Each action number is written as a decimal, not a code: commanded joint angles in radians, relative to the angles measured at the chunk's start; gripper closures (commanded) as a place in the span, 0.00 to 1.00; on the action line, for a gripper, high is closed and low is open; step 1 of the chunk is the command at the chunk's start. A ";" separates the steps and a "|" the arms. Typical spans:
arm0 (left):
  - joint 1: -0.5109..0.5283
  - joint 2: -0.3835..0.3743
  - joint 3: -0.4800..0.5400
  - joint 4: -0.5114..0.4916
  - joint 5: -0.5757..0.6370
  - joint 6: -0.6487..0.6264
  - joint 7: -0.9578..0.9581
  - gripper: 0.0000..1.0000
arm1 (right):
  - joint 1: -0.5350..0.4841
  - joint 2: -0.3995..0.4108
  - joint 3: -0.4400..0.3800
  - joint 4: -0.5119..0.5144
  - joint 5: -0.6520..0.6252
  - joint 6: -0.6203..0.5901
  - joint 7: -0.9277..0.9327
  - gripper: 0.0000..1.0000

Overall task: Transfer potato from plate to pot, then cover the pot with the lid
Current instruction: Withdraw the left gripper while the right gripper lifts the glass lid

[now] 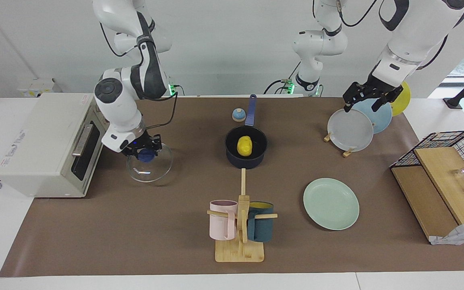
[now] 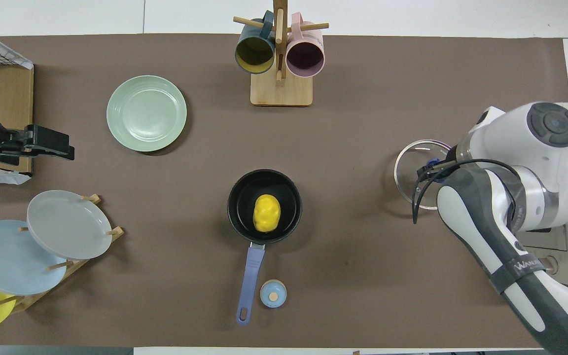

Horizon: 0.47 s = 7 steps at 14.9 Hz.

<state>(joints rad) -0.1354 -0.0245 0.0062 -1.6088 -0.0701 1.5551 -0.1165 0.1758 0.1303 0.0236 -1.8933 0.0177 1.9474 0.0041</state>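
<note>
The potato (image 1: pixel 245 146) lies inside the pot (image 1: pixel 232 155), and the mint plate (image 1: pixel 331 204) sits bare, farther from me than the pot, toward my left arm's end. My right gripper (image 1: pixel 146 152) has hold of the lid (image 1: pixel 150 162), which is up in the air beside the pot at my right arm's end, fingers around its blue knob. My left gripper (image 1: pixel 367 100) waits high above the table, clear of the rack of 3 upright plates (image 1: pixel 351 129); whether it is clenched or spread I cannot tell.
</note>
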 commanded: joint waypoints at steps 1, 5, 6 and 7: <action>0.019 -0.026 -0.011 -0.023 0.019 -0.010 0.009 0.00 | 0.147 0.081 0.002 0.215 -0.001 -0.146 0.199 0.82; 0.032 -0.021 -0.014 0.021 0.081 0.037 0.050 0.00 | 0.325 0.086 0.002 0.244 0.004 -0.110 0.425 0.82; 0.051 -0.017 -0.018 0.035 0.088 0.030 0.067 0.00 | 0.368 0.086 0.002 0.237 0.005 -0.087 0.480 0.82; 0.069 -0.011 -0.025 0.059 0.085 0.019 0.077 0.00 | 0.402 0.091 0.002 0.224 0.007 -0.059 0.519 0.82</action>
<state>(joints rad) -0.1127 -0.0289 0.0032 -1.5803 -0.0081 1.5776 -0.0819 0.5302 0.2035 0.0322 -1.6789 0.0173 1.8540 0.4507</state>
